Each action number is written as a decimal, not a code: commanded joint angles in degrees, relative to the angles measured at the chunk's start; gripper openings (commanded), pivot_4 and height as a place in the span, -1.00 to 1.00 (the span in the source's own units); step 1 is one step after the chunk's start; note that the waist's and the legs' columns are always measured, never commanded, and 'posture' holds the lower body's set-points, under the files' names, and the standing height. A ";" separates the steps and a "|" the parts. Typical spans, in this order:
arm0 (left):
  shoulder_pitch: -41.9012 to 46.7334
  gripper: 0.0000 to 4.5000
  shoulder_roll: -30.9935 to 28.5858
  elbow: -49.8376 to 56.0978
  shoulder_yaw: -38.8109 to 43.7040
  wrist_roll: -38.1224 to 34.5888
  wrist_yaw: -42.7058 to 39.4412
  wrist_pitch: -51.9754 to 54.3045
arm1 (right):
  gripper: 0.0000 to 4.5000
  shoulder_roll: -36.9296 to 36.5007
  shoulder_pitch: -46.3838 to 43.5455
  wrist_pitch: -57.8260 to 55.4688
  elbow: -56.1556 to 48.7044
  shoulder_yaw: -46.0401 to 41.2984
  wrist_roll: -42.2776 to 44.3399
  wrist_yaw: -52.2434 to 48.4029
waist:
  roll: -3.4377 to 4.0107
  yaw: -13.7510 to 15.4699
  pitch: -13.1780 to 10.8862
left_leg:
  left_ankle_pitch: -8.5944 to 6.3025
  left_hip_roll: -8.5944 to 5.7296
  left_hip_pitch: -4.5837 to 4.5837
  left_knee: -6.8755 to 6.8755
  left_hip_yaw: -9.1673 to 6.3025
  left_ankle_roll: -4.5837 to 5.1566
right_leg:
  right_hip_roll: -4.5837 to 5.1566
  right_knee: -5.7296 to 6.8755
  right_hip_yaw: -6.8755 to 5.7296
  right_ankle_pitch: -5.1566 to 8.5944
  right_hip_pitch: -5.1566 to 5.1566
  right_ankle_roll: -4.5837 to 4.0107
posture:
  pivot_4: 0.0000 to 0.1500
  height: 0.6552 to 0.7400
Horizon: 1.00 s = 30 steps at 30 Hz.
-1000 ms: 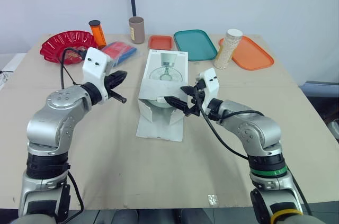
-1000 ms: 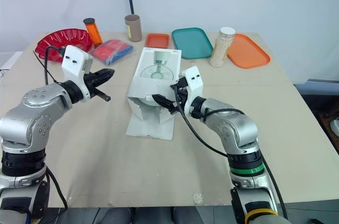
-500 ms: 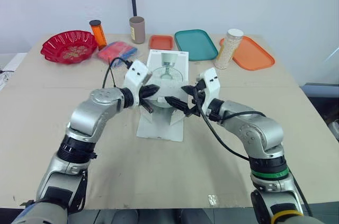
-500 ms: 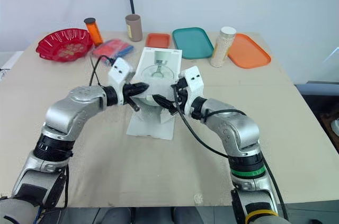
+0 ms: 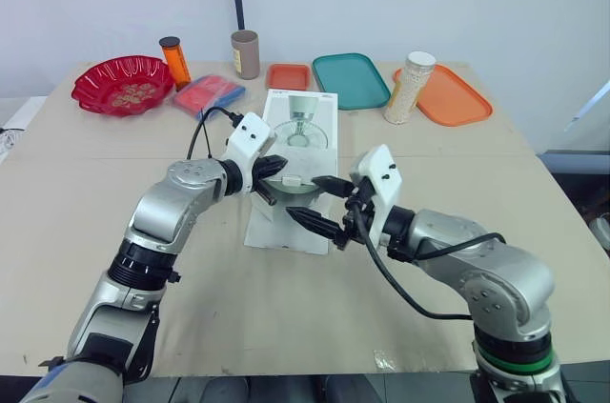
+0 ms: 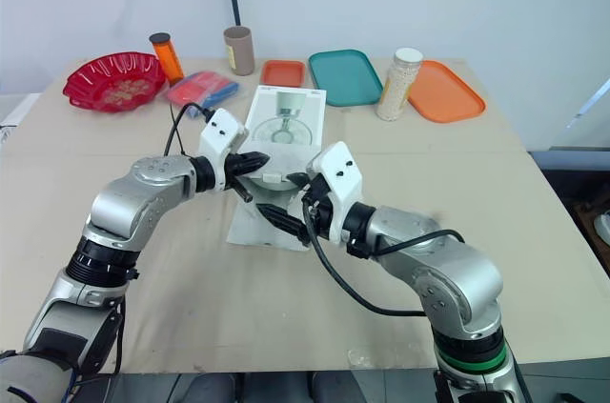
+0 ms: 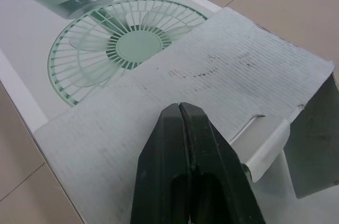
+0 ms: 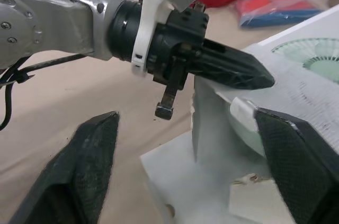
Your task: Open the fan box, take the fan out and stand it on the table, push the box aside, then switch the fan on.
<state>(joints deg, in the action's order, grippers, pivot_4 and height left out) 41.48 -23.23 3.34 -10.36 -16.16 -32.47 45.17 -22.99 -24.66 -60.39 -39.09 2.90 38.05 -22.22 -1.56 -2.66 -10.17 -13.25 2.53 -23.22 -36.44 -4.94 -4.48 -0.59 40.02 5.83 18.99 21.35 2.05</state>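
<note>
Near edge: bare counter.

Right pincer: fingers spread wide, holding nothing, just in front of the open near end of the fan box, to its right side.

Fan box, count 1: lay flat at the middle of the counter, printed fan picture facing up. Near end open; one flap lay on the counter in front of it and one flap stood raised over the opening. A pale green rounded part of the fan showed inside the opening, so the fan was in the box.

Left pincer: fingers pressed together, nothing between them, tip at the upper face of the raised flap on the box's left side. Whether it touched could not be told.

Far row, left to right:
- 1 red bowl
- 1 orange bottle
- 1 red-and-blue packet
- 1 brown tube
- 3 trays: small orange tray, teal tray, large orange tray
- 1 white-capped jar, upright between the teal and large orange trays
</note>
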 commanded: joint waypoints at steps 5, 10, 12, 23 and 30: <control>0.77 -1.00 0.39 1.14 0.67 0.70 0.30 -0.05 | -0.34 2.04 -0.69 -1.80 0.27 3.96 -1.28 3.87 | 0.00 0.01 0.00 | 0.00 0.00 0.00 0.00 0.00 0.00 | 0.00 0.00 0.00 0.00 0.00 0.00 | 1.00 1.00; 0.85 -1.00 0.79 0.97 0.78 0.85 0.61 -0.19 | -0.98 6.74 -1.49 -2.89 3.88 5.49 -3.06 8.09 | 0.00 -0.04 0.00 | 0.00 0.00 0.02 0.00 -0.01 0.00 | -0.01 0.01 0.00 0.00 0.00 0.00 | 1.00 1.00; 0.82 -1.00 0.91 1.05 0.81 0.82 0.69 -0.18 | -0.98 7.30 -1.32 -2.95 4.05 6.00 -3.60 8.68 | 0.00 -0.04 0.00 | 0.00 0.00 0.00 0.00 -0.01 -0.01 | 0.00 0.00 0.00 0.00 0.00 0.00 | 1.00 1.00; 1.00 -1.00 1.71 0.90 0.69 1.01 0.62 -0.40 | -0.98 14.59 -2.10 -8.66 7.36 3.06 -5.25 16.76 | 0.01 -0.03 0.00 | 0.00 0.00 -0.01 0.01 -0.01 -0.01 | 0.00 0.00 0.00 0.00 0.02 0.01 | 1.00 1.00; 0.81 -1.00 2.12 0.85 0.72 0.93 0.53 -0.79 | -0.98 11.77 -0.59 -14.15 4.19 0.05 -6.68 19.59 | 0.01 -0.04 0.00 | 0.00 0.00 -0.02 0.01 -0.01 -0.01 | 0.01 0.00 -0.01 0.00 0.02 0.01 | 1.00 1.00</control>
<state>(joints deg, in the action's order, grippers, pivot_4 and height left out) 41.48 -21.47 3.36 -10.31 -15.53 -31.78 45.16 -8.68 -25.78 -69.21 -30.55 6.80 32.99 -5.74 -1.56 -2.70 -10.17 -13.25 2.53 -23.23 -36.43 -4.95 -4.48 -0.58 40.02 5.82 18.99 21.38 2.05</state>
